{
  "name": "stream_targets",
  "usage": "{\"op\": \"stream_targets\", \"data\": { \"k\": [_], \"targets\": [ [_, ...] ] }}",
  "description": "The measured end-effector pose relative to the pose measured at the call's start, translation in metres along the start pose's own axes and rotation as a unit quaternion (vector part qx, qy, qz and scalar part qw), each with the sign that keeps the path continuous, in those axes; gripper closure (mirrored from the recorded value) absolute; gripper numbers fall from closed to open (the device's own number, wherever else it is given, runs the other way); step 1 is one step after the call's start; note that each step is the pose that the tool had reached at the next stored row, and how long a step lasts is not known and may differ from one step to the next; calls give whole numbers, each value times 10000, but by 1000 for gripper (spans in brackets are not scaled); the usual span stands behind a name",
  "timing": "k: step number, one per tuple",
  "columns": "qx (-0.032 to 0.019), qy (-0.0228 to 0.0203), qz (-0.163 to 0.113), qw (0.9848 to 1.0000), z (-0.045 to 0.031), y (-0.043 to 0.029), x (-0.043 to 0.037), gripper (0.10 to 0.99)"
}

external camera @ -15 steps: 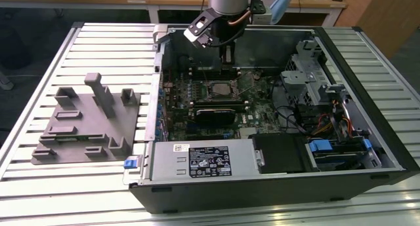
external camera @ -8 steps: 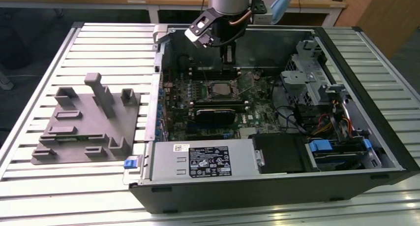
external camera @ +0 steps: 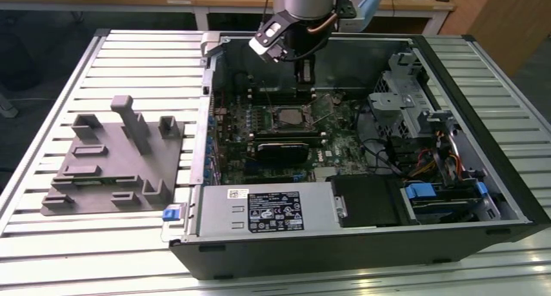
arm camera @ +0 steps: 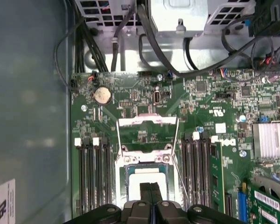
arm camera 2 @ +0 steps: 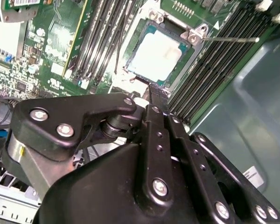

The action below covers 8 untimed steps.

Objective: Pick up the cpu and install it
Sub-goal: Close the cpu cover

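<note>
One cpu [arm camera 2: 158,53]: lay flat in the socket [arm camera: 129,170], frame [arm camera: 147,121] raised.
Tool [arm camera: 150,187]: closed on nothing, just above it.
Care: any press probably needed to be straight down.

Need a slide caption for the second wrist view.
Shut pincer poised by the edge of the cpu, which lies in its socket on the motherboard.

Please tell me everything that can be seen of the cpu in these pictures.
The cpu is a flat square chip with a silvery-white metal top and a thin darker rim. It lies level in its socket on the green motherboard, between rows of memory slots, with the socket's metal frame swung open. The gripper hangs at one edge, jaws shut; whether it touches the chip I cannot tell.
</note>
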State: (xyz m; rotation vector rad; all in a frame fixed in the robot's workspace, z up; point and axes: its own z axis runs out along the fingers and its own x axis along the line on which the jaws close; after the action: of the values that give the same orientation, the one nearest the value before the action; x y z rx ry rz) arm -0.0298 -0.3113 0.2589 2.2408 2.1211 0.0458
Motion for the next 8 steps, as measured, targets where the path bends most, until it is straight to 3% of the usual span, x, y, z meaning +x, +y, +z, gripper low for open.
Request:
{"op": "stream_targets", "data": {
  "k": [8],
  "targets": [
    [0, 0, 0, 10000, 7, 111, 6, 980]
  ]
}}
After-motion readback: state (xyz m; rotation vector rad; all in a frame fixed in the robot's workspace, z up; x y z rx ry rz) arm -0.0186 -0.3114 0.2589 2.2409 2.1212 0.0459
